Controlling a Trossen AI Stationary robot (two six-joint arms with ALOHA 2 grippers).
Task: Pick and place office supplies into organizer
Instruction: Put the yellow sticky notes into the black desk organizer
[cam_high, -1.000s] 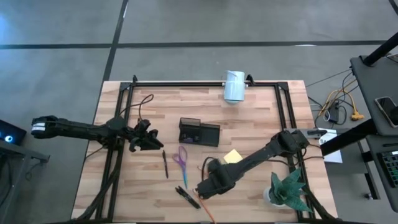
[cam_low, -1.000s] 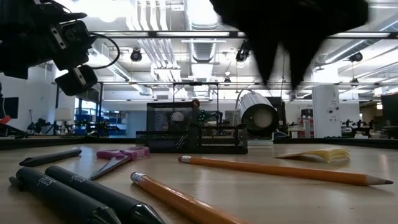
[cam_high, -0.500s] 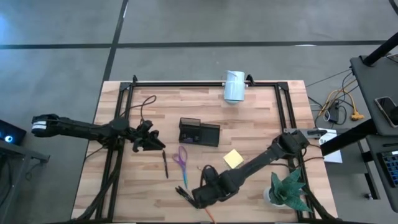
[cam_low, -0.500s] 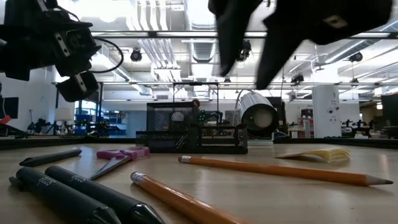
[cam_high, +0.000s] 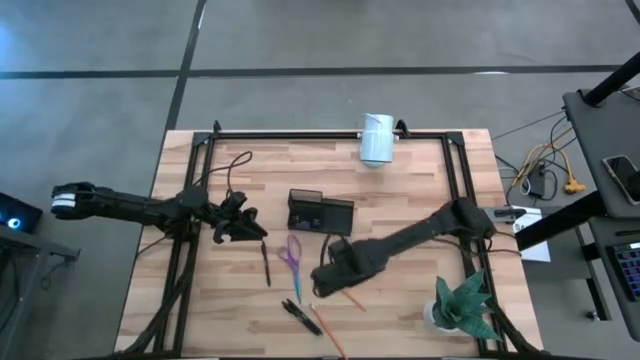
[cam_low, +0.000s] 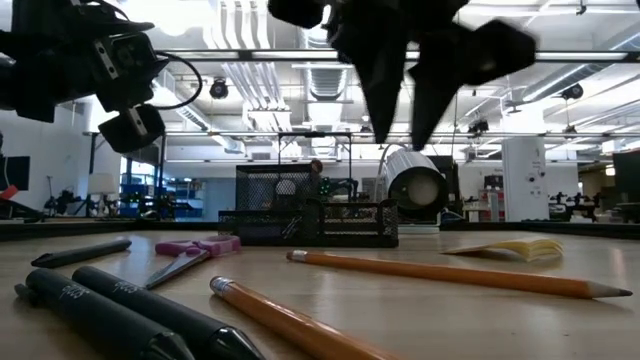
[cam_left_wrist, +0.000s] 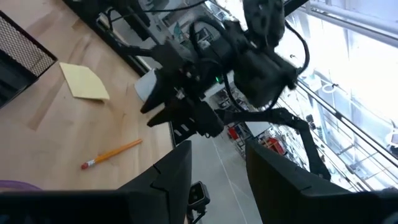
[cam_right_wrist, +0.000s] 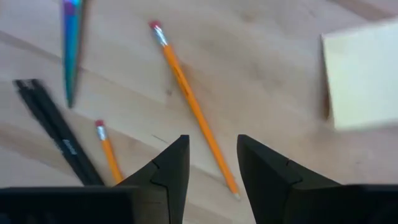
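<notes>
place: lab | cues: ceiling ducts (cam_low: 250, 40); concrete floor (cam_high: 100, 60); cables (cam_high: 545, 165)

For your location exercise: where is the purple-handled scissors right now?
In the high view, the purple-handled scissors lies on the table just in front of the organizer, between the black pen and the right claw.

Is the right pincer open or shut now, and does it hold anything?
Open and empty: the right pincer shows a clear gap between its fingers, and the orange pencil lies free on the table beneath.
</notes>
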